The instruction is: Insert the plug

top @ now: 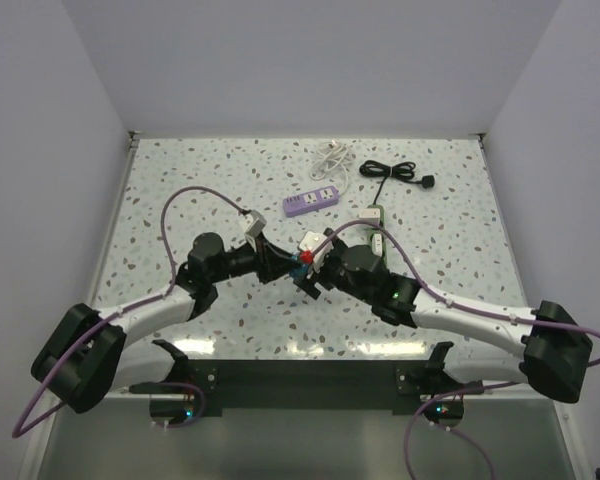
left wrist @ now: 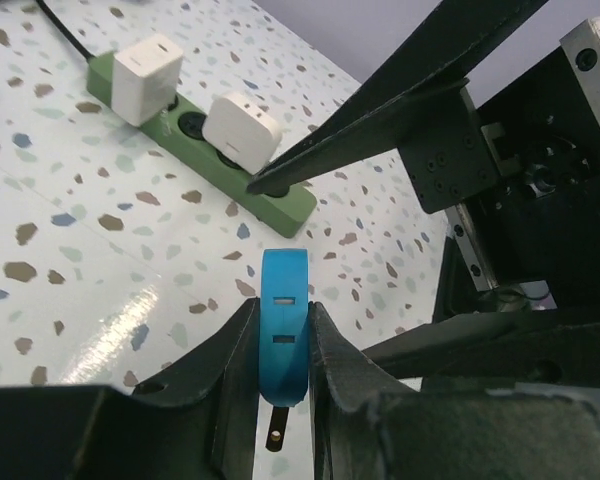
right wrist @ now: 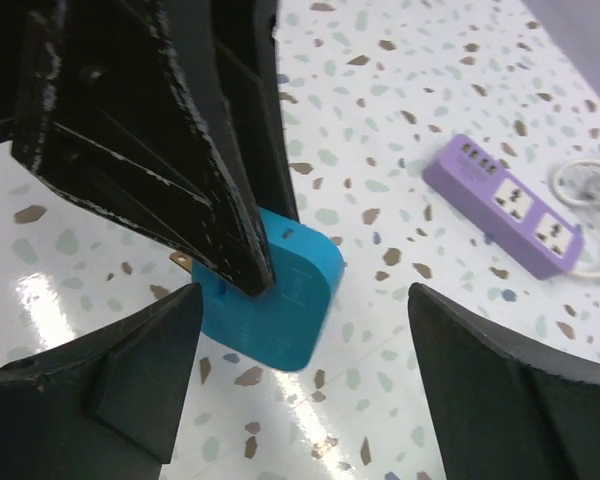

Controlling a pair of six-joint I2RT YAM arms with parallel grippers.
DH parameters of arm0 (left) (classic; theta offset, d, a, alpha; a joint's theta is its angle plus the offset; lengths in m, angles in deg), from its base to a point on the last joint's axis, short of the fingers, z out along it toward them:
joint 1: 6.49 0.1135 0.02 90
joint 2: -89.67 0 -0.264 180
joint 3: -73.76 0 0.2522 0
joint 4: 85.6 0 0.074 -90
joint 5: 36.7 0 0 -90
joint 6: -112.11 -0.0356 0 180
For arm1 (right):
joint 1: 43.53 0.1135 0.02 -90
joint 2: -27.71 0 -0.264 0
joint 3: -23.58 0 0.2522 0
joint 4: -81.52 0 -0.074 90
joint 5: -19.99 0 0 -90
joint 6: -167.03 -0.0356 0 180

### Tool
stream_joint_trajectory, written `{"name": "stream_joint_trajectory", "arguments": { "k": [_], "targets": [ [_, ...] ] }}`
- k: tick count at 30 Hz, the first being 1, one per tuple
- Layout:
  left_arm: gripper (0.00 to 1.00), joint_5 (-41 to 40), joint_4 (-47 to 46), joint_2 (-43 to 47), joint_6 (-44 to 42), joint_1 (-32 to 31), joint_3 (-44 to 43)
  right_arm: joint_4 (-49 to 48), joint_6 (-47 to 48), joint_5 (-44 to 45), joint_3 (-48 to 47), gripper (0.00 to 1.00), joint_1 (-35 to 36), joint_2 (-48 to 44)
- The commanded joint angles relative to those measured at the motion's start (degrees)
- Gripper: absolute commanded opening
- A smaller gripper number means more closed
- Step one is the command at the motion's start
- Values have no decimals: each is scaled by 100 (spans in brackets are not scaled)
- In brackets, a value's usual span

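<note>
Blue plug lengthwise between left fingers, prongs toward the wrist

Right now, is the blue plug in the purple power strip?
No, the blue plug is pinched in the left gripper, apart from the purple power strip.

White cable coiled near black cable; both on speckled table.
</note>
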Motion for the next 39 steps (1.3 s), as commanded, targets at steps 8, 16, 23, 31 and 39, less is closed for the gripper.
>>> {"name": "stream_joint_trajectory", "arguments": {
  "k": [8,16,23,31,39],
  "targets": [
    [0,-1778,-16,1045,-1336,-40,-185,251,-1681,475,-821,98,-563,-811],
    [0,-2323,-788,1142,-2190,-92,78,208,-3846,-1115,-1368,98,-1705,-399],
    [0,-2578,-1352,1072,-2611,-373,176,-231,-4787,-2303,-1614,98,-1803,322],
    [0,-2754,-1388,1019,-2761,-769,106,-601,-4893,-2312,-1491,98,-1873,665],
    [0,-2999,-1484,1124,-2946,-892,149,-1084,-5183,-2909,-1465,98,-1909,1149]
  ]
}}
